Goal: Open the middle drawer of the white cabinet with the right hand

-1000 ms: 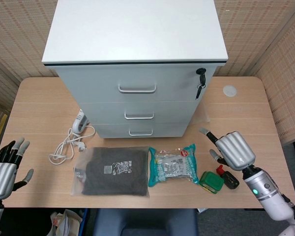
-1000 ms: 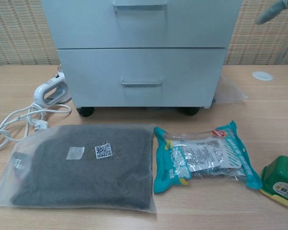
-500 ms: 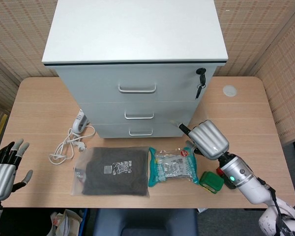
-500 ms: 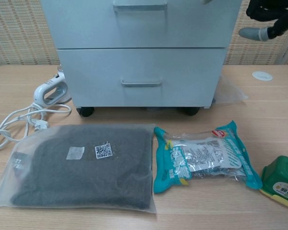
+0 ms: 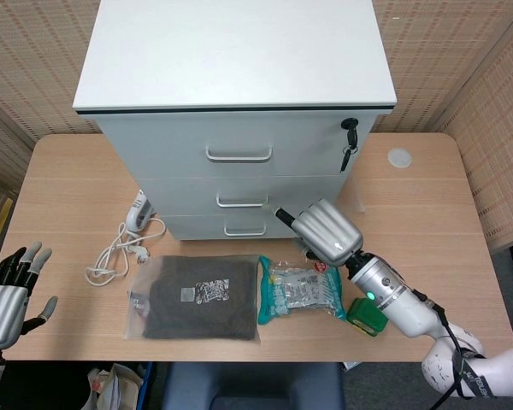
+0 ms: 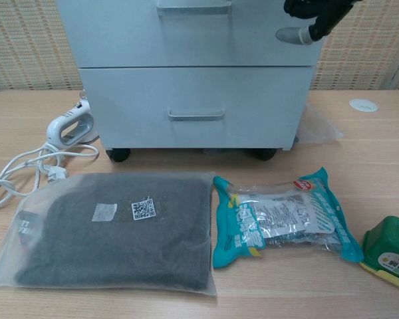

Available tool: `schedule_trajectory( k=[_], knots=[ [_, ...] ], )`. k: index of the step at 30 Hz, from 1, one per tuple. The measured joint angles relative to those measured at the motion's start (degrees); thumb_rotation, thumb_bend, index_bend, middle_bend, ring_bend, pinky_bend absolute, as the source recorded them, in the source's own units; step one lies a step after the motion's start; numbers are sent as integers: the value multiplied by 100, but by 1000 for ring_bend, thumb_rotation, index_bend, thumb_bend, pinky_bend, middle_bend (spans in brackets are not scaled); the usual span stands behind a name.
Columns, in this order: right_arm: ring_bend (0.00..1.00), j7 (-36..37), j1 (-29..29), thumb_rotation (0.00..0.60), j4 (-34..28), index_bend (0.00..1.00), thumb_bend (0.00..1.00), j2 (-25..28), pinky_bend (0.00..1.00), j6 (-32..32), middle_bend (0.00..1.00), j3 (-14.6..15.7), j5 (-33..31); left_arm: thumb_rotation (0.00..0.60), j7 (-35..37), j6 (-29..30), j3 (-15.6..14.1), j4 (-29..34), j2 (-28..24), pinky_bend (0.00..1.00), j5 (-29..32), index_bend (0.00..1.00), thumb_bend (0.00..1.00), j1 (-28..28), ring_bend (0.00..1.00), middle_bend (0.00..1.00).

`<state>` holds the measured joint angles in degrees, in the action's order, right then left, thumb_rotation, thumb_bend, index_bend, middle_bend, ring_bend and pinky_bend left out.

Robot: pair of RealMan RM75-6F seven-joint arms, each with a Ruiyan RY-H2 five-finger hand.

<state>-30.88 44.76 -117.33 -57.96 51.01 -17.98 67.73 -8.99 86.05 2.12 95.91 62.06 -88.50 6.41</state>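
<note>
The white cabinet (image 5: pixel 239 102) stands at the back of the table with all three drawers closed. Its middle drawer (image 5: pixel 197 198) has a silver handle (image 5: pixel 242 202), which sits at the top edge of the chest view as the handle (image 6: pixel 193 9). My right hand (image 5: pixel 325 232) hovers in front of the cabinet's lower right part, right of that handle and apart from it, fingers pointing left and holding nothing. In the chest view the right hand (image 6: pixel 316 16) shows at the top right. My left hand (image 5: pixel 8 295) is low at the left table edge, fingers spread, empty.
On the table in front lie a bagged grey garment (image 5: pixel 197 297), a teal snack packet (image 5: pixel 301 289) and a green box (image 5: pixel 368 316). A white corded appliance (image 5: pixel 139 212) sits by the cabinet's left foot. A key (image 5: pixel 349 128) hangs in the top drawer's lock.
My right hand has swung left and up from the table's right side, over the green box, to the cabinet's lower right front. The left hand has hardly moved.
</note>
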Motion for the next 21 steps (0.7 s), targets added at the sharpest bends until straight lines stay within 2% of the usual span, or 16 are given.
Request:
schedule_trajectory(
  k=[9, 21],
  knots=[
    [902, -337, 454, 600, 41, 205, 374, -94, 801, -60, 898, 28, -525, 600, 13, -11, 7, -20, 4, 113, 14, 81, 325, 6, 27, 19],
    [902, -393, 682, 600, 91, 205, 374, -166, 801, 168, 899, 150, -657, 600, -15, -25, 12, 12, 0, 113, -7, 81, 325, 30, 27, 19]
  ],
)
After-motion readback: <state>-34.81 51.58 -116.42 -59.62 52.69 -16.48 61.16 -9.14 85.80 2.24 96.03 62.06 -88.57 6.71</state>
